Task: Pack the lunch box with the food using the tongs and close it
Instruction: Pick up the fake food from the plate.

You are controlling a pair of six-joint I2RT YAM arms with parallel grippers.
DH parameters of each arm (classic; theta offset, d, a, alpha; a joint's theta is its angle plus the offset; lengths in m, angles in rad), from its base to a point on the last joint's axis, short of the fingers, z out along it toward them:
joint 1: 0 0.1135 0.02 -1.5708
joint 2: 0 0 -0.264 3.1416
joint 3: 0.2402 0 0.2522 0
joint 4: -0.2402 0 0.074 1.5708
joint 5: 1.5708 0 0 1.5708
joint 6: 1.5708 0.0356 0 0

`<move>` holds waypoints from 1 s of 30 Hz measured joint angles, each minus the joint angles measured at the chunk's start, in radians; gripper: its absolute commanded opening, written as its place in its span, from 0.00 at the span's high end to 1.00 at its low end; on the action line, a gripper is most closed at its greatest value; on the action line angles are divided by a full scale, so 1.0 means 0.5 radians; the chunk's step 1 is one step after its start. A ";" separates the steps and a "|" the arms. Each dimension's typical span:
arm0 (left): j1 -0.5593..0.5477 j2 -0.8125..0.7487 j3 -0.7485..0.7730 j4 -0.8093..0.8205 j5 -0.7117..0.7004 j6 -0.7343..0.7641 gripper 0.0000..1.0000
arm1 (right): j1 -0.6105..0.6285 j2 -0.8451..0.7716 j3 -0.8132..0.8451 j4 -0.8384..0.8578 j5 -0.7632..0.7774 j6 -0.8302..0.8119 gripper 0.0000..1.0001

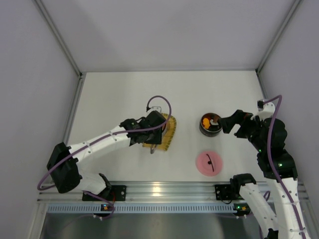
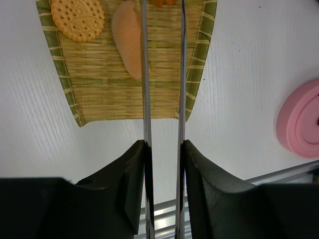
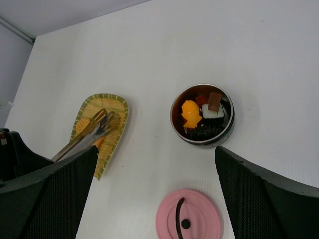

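left tool (image 2: 163,147) — clamps tongs (image 2: 145,74) over tray (image 2: 99,94); right tool (image 3: 155,153) — wide, empty, beside lunch box (image 3: 199,143)

The scene is lit brightly and evenly from above, and the white table (image 1: 114,99) is almost washed out. Only soft, faint shadows are cast, as is seen beside the lunch box (image 3: 203,114) in the right wrist view. A glare spot is reflected by the metal rail (image 1: 159,188) at the near edge. In the left wrist view bright streaks are carried by the tongs (image 2: 145,99), while the fingers (image 2: 124,194) of the left gripper (image 2: 164,147) are shown dark and blurred. The 2 side walls (image 1: 30,74) are tilted outward by the lens.
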 measured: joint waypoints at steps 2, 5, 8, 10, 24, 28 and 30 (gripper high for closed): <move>0.000 -0.001 0.014 -0.006 -0.003 0.005 0.65 | 0.000 -0.001 0.000 0.000 0.000 0.000 0.00; 0.000 -0.002 0.061 -0.030 -0.009 0.018 0.65 | 0.000 -0.001 0.000 0.000 0.000 0.000 0.01; 0.000 -0.016 0.111 -0.047 -0.016 0.037 0.65 | 0.000 -0.001 0.000 0.000 0.000 0.001 0.01; 0.000 -0.030 0.142 -0.053 -0.021 0.044 0.65 | 0.000 -0.001 0.000 0.000 0.000 0.002 0.00; -0.015 -0.014 0.374 -0.084 0.014 0.113 0.64 | 0.000 0.000 0.000 0.001 0.000 0.004 0.00; -0.079 0.095 0.532 -0.074 0.027 0.144 0.64 | 0.000 0.000 -0.001 0.000 0.000 0.004 0.01; -0.121 0.173 0.632 -0.072 0.036 0.160 0.64 | 0.000 0.000 0.000 0.000 0.001 0.004 0.01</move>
